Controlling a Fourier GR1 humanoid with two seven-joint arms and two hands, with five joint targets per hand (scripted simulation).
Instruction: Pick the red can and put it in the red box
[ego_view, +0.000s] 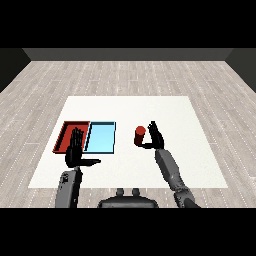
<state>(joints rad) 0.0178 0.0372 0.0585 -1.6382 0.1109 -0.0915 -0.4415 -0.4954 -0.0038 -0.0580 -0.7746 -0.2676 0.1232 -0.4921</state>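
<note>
The red can (140, 135) stands upright on the white table, right of the two trays. My right hand (155, 136) is right beside it on its right, fingers and thumb curving toward the can; whether they touch it I cannot tell. The red tray (64, 131) lies at the left of the table, with the light blue tray (101, 137) against its right side. My left hand (76, 150) is raised over the near edge of the red tray, fingers straight up and thumb stuck out to the right, holding nothing.
The white table (129, 112) reaches far beyond the trays on every side but the left. Wooden floor surrounds it. Both grey forearms come in from the lower corners.
</note>
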